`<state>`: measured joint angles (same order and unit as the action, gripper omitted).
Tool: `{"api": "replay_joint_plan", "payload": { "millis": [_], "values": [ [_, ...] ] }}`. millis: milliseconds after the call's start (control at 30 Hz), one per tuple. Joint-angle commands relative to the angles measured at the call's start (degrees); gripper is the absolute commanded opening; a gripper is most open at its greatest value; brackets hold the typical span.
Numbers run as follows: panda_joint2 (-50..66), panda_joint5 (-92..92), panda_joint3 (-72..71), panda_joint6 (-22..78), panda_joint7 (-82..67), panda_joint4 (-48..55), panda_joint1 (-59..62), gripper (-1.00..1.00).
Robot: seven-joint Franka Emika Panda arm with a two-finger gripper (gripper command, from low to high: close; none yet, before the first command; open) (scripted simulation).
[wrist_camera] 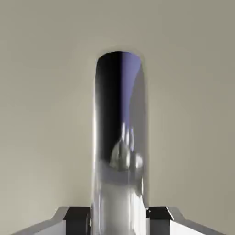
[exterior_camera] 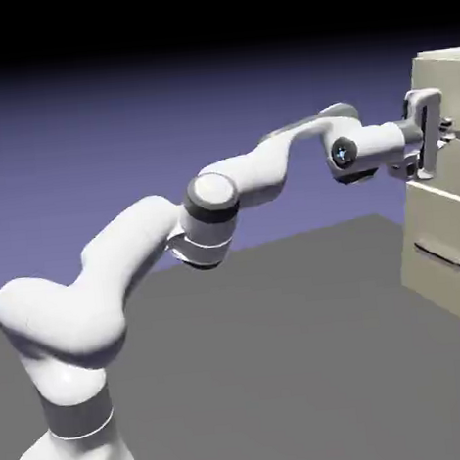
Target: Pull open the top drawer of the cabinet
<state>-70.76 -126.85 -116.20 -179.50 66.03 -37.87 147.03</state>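
The beige cabinet (exterior_camera: 453,283) stands at the exterior view's right edge. My gripper (exterior_camera: 443,135) reaches horizontally to the front of the top drawer (exterior_camera: 449,82) and meets its thin grey handle (exterior_camera: 459,135). In the hand view the shiny metal handle (wrist_camera: 120,137) runs up from between the fingertips (wrist_camera: 77,221), which press against it on both sides. My gripper (wrist_camera: 119,221) is shut on the handle. The beige front of the top drawer (wrist_camera: 46,92) fills the rest of the hand view.
Below the top drawer sits a lower drawer (exterior_camera: 439,220) with its own grey bar handle (exterior_camera: 440,255). The cabinet stands on the dark grey table (exterior_camera: 285,367). The white arm (exterior_camera: 213,211) stretches from the lower left across to the cabinet.
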Motion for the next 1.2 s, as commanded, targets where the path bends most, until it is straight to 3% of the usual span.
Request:
{"api": "replay_joint_plan", "payload": {
  "millis": [0, 367, 867, 1167],
  "values": [
    [0.45, -2.53, 0.32, 0.29, -2.51, -1.02, -0.73, -1.0],
    [4.1, -24.99, 11.41, 8.26, -20.22, -21.19, -14.36, -1.0],
    [8.26, -34.04, 22.92, 18.9, -29.97, -52.33, -36.56, -1.0],
    [-7.31, -29.53, 32.57, 24.74, -8.66, -56.51, -37.93, -1.0]
  ]
}}
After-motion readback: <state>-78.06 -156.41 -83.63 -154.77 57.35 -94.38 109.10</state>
